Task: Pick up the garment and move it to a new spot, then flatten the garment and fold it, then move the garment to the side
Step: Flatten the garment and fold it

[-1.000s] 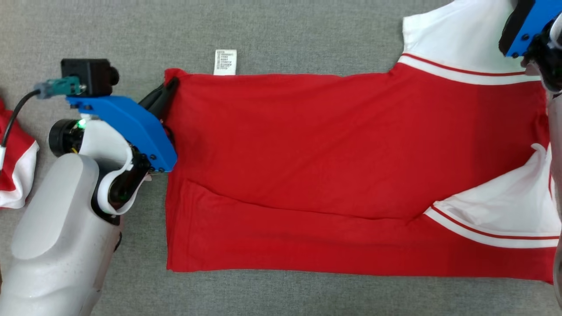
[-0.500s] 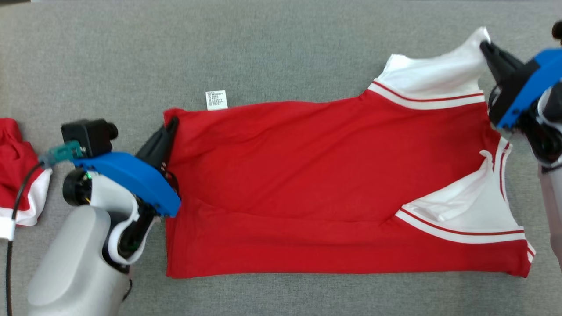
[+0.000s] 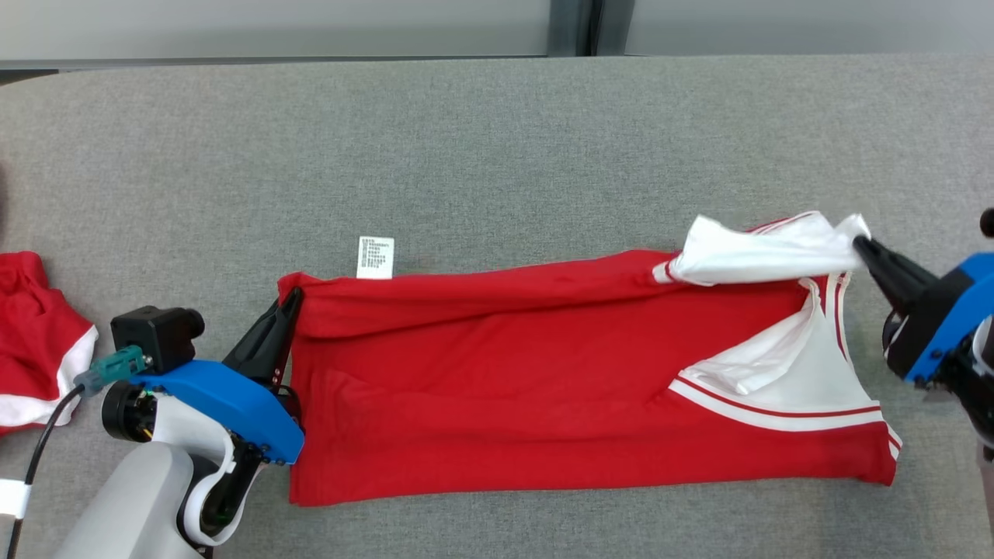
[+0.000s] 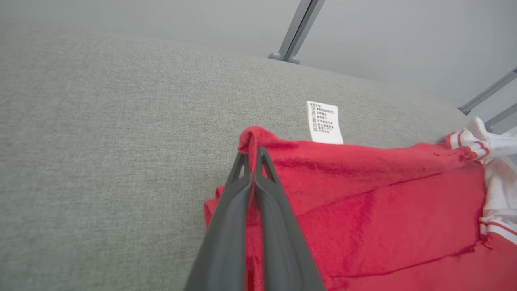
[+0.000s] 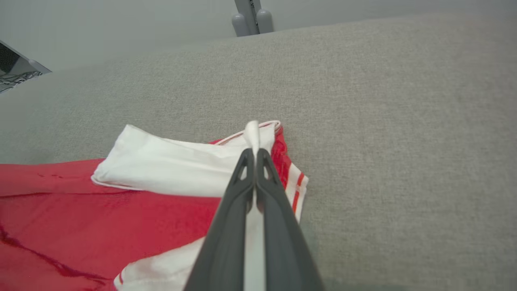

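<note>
Head view: my left gripper [image 3: 290,300] and right gripper [image 3: 859,242], both pinched tight on the red-and-white garment [image 3: 543,388], have pulled its far edge nearer across the grey felt table [image 3: 466,155]. Left wrist: soft red corner clamped. Right wrist: crumpled white sleeve clamped.

Your left gripper [image 3: 289,301]: fingers pressed together, a corner of the garment [image 3: 505,388] pinched at the tips. Behind it sits your left wrist mount [image 3: 221,404], blue, then the pale forearm [image 3: 132,505]. Your right gripper [image 3: 862,244]: fingers together too, white cloth edge caught between them, right wrist mount [image 3: 947,318] behind. Each pincer angles toward the other.
</note>
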Motion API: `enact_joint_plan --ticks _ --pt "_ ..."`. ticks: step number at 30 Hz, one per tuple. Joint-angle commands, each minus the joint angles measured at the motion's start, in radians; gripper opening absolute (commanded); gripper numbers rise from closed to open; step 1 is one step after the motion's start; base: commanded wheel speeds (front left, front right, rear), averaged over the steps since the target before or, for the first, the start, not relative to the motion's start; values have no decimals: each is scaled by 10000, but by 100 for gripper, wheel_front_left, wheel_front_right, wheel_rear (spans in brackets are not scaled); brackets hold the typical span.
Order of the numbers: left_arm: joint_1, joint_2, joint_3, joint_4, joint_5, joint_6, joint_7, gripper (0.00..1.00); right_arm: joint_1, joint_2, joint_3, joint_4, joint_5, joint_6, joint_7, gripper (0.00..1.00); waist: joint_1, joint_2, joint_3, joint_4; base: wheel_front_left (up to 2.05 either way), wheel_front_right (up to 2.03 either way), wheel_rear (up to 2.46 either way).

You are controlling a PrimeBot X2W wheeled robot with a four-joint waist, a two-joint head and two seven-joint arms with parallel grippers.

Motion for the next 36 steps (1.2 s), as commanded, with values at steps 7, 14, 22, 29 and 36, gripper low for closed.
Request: enact_joint_plan --ticks 7,14,22,29,36 --pt "-57 99 -266 665 364 -70 -700 0 1457 748 -685 -1263 -159 1 686 0 2 0 -106 -134 0 0 0" --pt "-156 30 -406 1216 454 -82 -1142 0 2489 1339 -1097 -2180 -241 1 1221 0 2 0 -192 -242 0 0 0" --pt "-104 -128 -415 1694 375 -84 -1522 60 3302 1783 -1207 -2620 -261 1 1538 38 2 0 -362 -348 0 0 0" --pt "229 -457 -161 1864 164 115 -2182 100 3819 1983 -1327 -2809 -409 1 1779 100 2 0 -614 -374 0 0 0" --pt "537 -728 206 1513 339 457 -2785 100 3862 2070 -1649 -3104 -776 1 1311 100 2 0 -955 -292 0 0 0"
